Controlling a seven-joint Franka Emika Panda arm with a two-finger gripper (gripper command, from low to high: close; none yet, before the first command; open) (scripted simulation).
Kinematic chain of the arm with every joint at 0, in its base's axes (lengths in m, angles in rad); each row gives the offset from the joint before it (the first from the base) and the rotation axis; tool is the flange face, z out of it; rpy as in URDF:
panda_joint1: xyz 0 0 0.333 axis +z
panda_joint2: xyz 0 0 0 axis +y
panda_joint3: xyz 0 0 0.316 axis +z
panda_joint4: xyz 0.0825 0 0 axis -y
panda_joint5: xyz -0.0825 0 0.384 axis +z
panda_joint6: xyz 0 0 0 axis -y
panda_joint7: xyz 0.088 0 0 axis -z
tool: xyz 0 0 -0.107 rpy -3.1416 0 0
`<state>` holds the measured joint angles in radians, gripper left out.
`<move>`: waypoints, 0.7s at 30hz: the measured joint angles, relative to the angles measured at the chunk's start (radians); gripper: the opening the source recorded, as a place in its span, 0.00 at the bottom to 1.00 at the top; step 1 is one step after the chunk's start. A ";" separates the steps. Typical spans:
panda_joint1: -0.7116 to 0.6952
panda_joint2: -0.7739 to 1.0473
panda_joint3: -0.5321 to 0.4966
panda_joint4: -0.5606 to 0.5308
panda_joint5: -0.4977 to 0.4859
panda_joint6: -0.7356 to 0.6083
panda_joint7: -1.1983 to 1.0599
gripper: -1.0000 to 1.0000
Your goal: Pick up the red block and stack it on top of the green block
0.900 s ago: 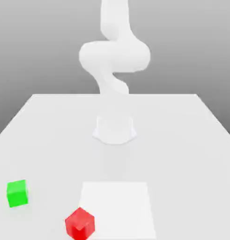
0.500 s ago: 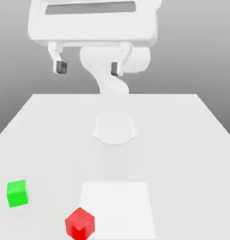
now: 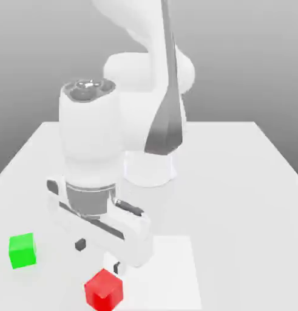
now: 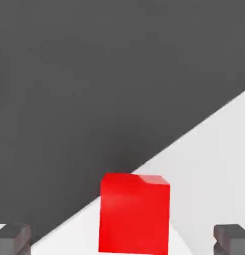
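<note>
The red block (image 3: 104, 290) sits on the white table near its front edge, a small matte cube. The green block (image 3: 22, 250) rests apart from it, toward the exterior view's left. My gripper (image 3: 98, 255) hangs low over the table, just above and slightly behind the red block, jaws open and holding nothing. Its dark fingertips (image 3: 80, 244) are spread wide and slanted across the table. In the hand view the red block (image 4: 134, 214) lies between the two pads (image 4: 12, 239), with the gripper (image 4: 122, 241) open around empty air.
The arm's white base (image 3: 150, 170) stands mid-table behind the blocks. A brighter white square patch (image 3: 172, 267) lies flat on the table (image 3: 236, 182) toward the exterior view's right of the red block. The table's front edge runs close to the red block.
The hand has dropped from high above the table to just over the red block, turning its fingers askew. Both blocks stay where they were.
</note>
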<state>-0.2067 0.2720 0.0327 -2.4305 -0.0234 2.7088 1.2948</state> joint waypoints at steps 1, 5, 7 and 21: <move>0.001 0.036 -0.002 0.005 -0.001 0.029 0.003 0.50; 0.006 0.129 -0.008 0.018 -0.006 0.105 0.008 0.00; 0.006 0.129 -0.008 0.018 -0.006 0.106 0.008 0.00; -0.098 -0.092 -0.070 -0.043 -0.003 -0.059 -0.142 0.00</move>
<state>-0.3049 0.1798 -0.0371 -2.4739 -0.0264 2.6497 1.1527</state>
